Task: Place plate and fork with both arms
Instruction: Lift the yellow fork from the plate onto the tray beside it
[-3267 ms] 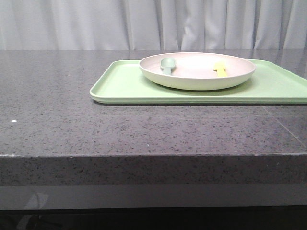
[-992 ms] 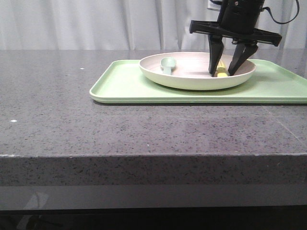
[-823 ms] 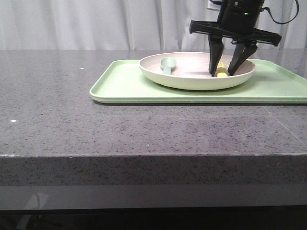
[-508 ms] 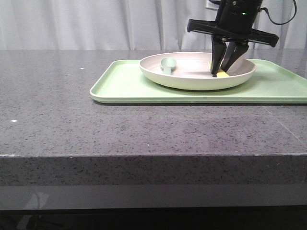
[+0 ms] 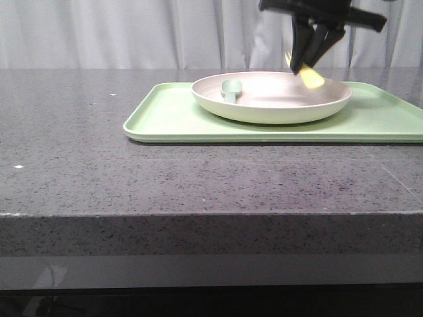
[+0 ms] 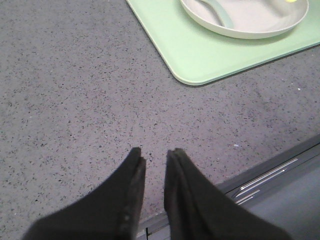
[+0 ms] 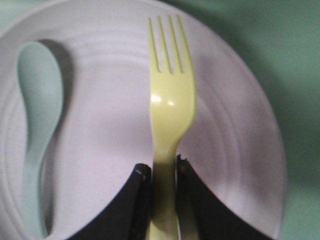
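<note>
Overhead, fork [image 7: 170,105] by its handle between right fingers [image 7: 142,192], tines seemingly tilted upward above plate [image 5: 264,109].

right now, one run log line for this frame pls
right gripper: shut on fork, lifted above plate | left gripper: idle over table | spoon: in plate

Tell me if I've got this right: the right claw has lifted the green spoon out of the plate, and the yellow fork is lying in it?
Not quite, they're swapped. The right gripper holds the yellow fork by its handle, lifted above the plate, as the right wrist and front views show. The green spoon is what lies in the plate.
</note>
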Available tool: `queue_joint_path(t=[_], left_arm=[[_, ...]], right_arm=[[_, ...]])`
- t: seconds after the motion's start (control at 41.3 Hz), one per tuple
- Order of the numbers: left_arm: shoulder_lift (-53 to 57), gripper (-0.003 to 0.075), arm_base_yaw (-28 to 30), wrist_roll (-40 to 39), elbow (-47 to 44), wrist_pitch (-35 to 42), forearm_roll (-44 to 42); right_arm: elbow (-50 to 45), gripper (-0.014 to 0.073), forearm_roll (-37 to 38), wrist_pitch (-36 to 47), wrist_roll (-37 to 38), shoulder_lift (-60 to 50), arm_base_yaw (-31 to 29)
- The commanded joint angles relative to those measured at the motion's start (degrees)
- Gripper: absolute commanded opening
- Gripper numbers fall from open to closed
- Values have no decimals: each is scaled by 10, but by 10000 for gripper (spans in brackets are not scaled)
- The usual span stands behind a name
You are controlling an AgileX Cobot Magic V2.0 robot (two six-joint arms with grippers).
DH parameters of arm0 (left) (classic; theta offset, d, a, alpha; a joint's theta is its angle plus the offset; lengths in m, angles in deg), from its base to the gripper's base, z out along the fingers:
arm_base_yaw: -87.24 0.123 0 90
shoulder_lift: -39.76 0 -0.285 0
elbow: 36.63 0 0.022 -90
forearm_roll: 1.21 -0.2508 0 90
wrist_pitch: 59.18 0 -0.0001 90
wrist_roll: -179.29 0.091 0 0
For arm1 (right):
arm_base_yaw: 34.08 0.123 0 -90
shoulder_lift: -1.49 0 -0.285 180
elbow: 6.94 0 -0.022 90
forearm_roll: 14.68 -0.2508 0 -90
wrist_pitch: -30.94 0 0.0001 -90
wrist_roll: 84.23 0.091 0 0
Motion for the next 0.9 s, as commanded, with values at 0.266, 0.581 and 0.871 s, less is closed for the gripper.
queue_joint_path(t=[0.266,0.581,0.871], left_arm=[[0,112,0,0,16,40,6],[0,112,0,0,16,40,6],[0,112,0,0,16,40,6]], right_arm=[[-8,87,6,-60,-51,-102,-33],[-148,87,4,-57,-80,-139,-113],[-198,87,-11,-7,-104,-119,-123]])
